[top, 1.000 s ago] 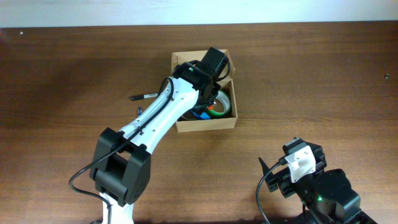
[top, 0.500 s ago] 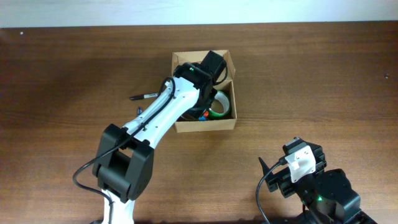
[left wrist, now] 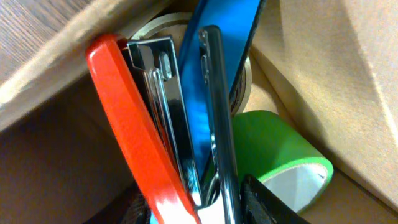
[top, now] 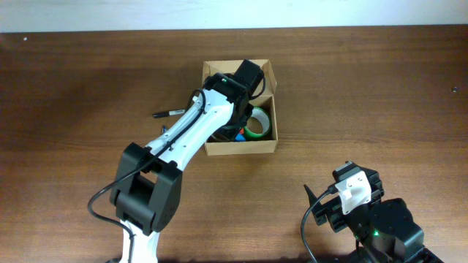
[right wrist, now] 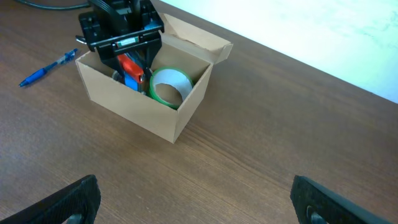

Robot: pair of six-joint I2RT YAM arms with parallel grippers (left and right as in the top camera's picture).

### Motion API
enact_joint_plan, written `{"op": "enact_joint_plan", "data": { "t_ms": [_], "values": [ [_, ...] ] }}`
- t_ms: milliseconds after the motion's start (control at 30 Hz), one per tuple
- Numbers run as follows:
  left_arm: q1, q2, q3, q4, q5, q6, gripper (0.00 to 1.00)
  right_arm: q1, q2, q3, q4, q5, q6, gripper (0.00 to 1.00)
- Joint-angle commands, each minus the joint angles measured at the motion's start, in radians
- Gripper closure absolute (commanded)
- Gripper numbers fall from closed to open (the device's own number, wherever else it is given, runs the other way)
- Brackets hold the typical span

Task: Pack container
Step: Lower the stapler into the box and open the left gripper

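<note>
The container [top: 241, 146] is a tan cardboard box with its lid flap open at the far side; it also shows in the right wrist view [right wrist: 130, 106]. My left gripper [left wrist: 199, 205] reaches down inside it, part open around a red stapler [left wrist: 134, 130] with chrome parts. A green tape roll [top: 256, 124] lies in the box beside the stapler, also seen in the left wrist view [left wrist: 273, 155]. A flat blue packet [left wrist: 217, 56] and a tan tape roll [left wrist: 165, 22] lie behind the stapler. My right gripper [right wrist: 196, 205] is open and empty above bare table, near the front right.
A black pen [top: 170, 113] lies on the table left of the box. A blue pen [right wrist: 46, 68] lies near it. The left arm [top: 183, 139] stretches from the front left over the box's left side.
The left wrist has shifted slightly left inside the box, uncovering more of the lid flap. The right arm has not moved.
</note>
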Motion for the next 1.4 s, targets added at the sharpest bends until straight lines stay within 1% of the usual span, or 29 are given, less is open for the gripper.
{"op": "enact_joint_plan", "data": {
  "t_ms": [0, 200, 367, 800, 1133, 1367],
  "values": [
    [0.008, 0.021, -0.005, 0.008, -0.019, -0.001, 0.55, -0.005, -0.008, -0.006, 0.003, 0.005, 0.010, 0.01],
    [0.008, 0.018, 0.005, 0.011, -0.001, -0.002, 0.55, -0.005, -0.008, -0.006, 0.003, 0.005, 0.010, 0.01],
    [0.008, 0.010, 0.029, 0.011, 0.037, -0.001, 0.59, -0.005, -0.008, -0.006, 0.003, 0.005, 0.010, 0.01],
    [0.008, 0.005, 0.064, 0.011, 0.111, 0.006, 0.59, -0.005, -0.008, -0.006, 0.003, 0.005, 0.010, 0.01],
    [0.009, 0.005, 0.091, 0.011, 0.109, 0.109, 0.58, -0.005, -0.008, -0.006, 0.003, 0.005, 0.010, 0.01],
    [0.009, 0.005, 0.091, 0.011, 0.105, 0.157, 0.58, -0.005, -0.008, -0.006, 0.003, 0.005, 0.010, 0.01]
  ]
}}
